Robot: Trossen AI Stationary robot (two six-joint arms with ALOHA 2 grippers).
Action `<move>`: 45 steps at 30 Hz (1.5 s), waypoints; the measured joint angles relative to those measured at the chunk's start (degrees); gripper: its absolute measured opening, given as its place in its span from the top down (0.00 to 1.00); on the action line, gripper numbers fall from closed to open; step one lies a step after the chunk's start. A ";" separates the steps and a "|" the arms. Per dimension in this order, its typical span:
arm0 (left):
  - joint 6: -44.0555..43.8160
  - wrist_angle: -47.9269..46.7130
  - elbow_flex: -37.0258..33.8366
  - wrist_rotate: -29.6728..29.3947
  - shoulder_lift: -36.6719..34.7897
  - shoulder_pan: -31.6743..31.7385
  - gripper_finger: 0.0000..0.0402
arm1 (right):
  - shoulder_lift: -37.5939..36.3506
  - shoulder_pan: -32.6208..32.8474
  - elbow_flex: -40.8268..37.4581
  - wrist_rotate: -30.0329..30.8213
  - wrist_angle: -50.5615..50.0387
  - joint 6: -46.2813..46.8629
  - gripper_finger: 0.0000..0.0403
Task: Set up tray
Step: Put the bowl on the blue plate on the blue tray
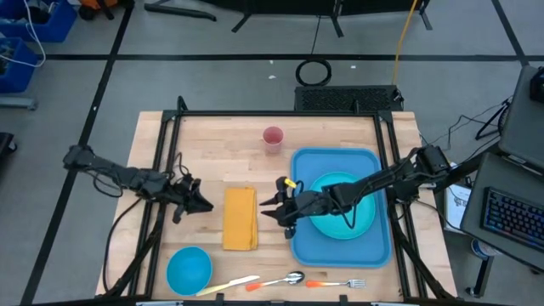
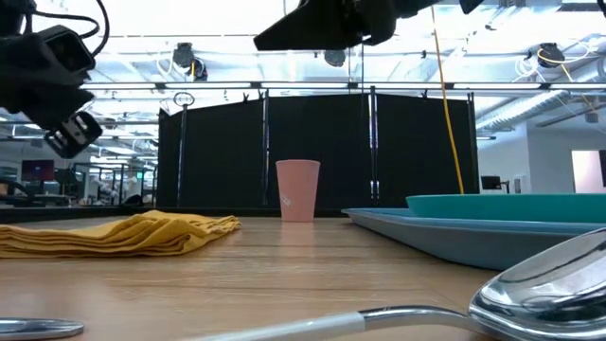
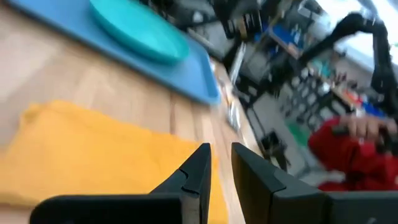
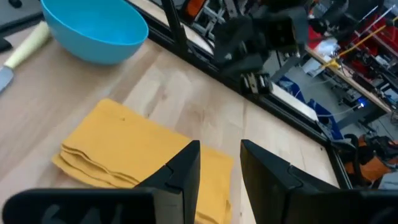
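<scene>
You are positioning the right gripper (image 1: 270, 208), fingers slightly parted and empty, beside the napkin (image 1: 240, 218); next, grasp it for the tray (image 1: 302, 246).

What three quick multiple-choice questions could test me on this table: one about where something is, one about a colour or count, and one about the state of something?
1. Where is the turquoise plate?
A. on the blue tray
B. on the yellow napkin
C. inside the blue bowl

2. What colour is the cup?
A. green
B. pink
C. black

3. How does the right gripper stand?
A. clamped on the cup
B. clamped on the spoon
C. holding nothing, above the table between napkin and tray

Answers: 1 A, the high view shows the plate lying within the tray's rim. 2 B, the cup shows pink in both the high and low views. 3 C, the right wrist view shows a bare gap between its fingers.
</scene>
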 joint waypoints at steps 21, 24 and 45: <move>3.85 -21.34 28.00 -16.87 38.50 -25.10 0.83 | 0.00 -1.39 -1.31 -0.09 -0.02 4.26 0.74; 2.58 -22.67 31.43 -16.62 42.66 -27.12 0.83 | 0.00 -1.39 -1.31 -0.09 0.04 4.28 0.74; -2.88 -32.43 38.68 -25.25 53.67 -33.69 0.81 | 0.00 -1.39 -1.31 -0.12 0.03 5.74 0.74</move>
